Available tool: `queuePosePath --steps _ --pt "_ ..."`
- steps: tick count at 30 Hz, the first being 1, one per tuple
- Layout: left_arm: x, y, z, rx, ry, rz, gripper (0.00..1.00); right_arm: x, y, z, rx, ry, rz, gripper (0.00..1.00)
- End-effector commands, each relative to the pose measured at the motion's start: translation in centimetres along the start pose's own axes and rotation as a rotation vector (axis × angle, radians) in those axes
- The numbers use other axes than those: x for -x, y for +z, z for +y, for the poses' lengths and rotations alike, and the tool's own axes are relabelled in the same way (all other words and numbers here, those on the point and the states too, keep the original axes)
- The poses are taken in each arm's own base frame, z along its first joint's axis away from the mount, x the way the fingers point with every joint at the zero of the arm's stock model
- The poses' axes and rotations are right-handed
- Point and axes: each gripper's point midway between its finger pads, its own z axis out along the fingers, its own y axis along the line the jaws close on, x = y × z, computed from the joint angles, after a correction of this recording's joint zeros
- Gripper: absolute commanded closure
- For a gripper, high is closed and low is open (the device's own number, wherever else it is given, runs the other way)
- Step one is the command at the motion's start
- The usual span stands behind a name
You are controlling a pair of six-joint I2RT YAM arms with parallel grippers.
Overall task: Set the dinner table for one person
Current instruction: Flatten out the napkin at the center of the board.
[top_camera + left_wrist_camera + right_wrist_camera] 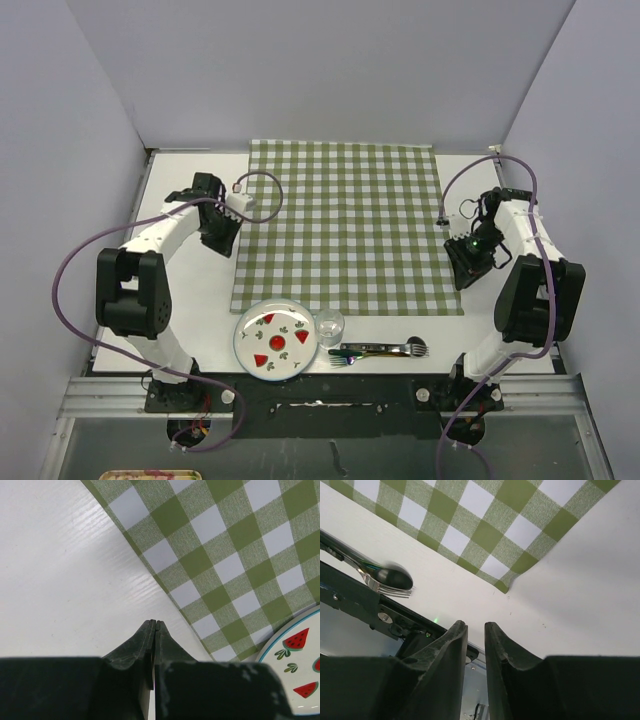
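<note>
The white desk [200,180] lies under both arms. The left end effector [155,624], fingers pressed together, hangs over bare desk, with the checked cloth [225,555] and a watermelon plate [295,670] to its right. The right end effector [476,626], fingers slightly apart and holding nothing, is near the cloth's corner, with the cutlery [390,580] to its left.

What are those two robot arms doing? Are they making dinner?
They are setting a place for one, but neither holds anything yet. A green-and-white checked cloth is spread on the big white table. A round white plate with watermelon pictures, a small clear glass and a shiny metal fork and spoon sit along the near edge. The left gripper, shut and empty, is by the cloth's left side. The right gripper, slightly open, is by its right corner.
</note>
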Motion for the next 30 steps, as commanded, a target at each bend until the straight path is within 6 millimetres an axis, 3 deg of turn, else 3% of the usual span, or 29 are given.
queuePosePath --steps 1,4,8,13,15,22,25,27,30 --pt "3.1 -0.3 1.0 0.010 -0.027 -0.111 1.00 2.0 -1.0 0.9 0.013 -0.017 -0.112 0.78" --pt "4.4 -1.6 0.4 -0.043 -0.071 -0.179 1.00 4.0 -1.9 1.4 0.016 -0.049 -0.218 0.77" --pt "5.1 -3.6 -2.4 -0.174 -0.087 -0.267 1.00 6.2 -2.9 2.1 0.029 -0.089 -0.362 0.79" --pt "3.9 -5.4 -6.2 -0.311 -0.007 -0.366 0.95 8.5 -3.3 3.8 0.097 -0.138 -0.529 0.77" --pt "3.0 -5.4 -6.7 -0.315 0.019 -0.375 0.93 9.4 -3.7 5.1 0.169 -0.158 -0.586 0.72" --pt "3.0 -7.9 -8.7 -0.429 0.047 -0.468 0.88 12.8 -6.2 9.1 0.379 -0.203 -0.709 0.72" --pt "2.6 -8.5 -9.4 -0.443 0.073 -0.490 0.85 13.6 -5.5 10.0 0.320 -0.244 -0.679 0.72" --pt "2.6 -8.6 -9.2 -0.419 0.068 -0.499 0.84 14.1 -4.8 10.0 0.237 -0.265 -0.661 0.72" --pt "2.3 -8.8 -8.7 -0.366 0.066 -0.520 0.84 14.4 -3.4 11.5 0.158 -0.326 -0.609 0.72"
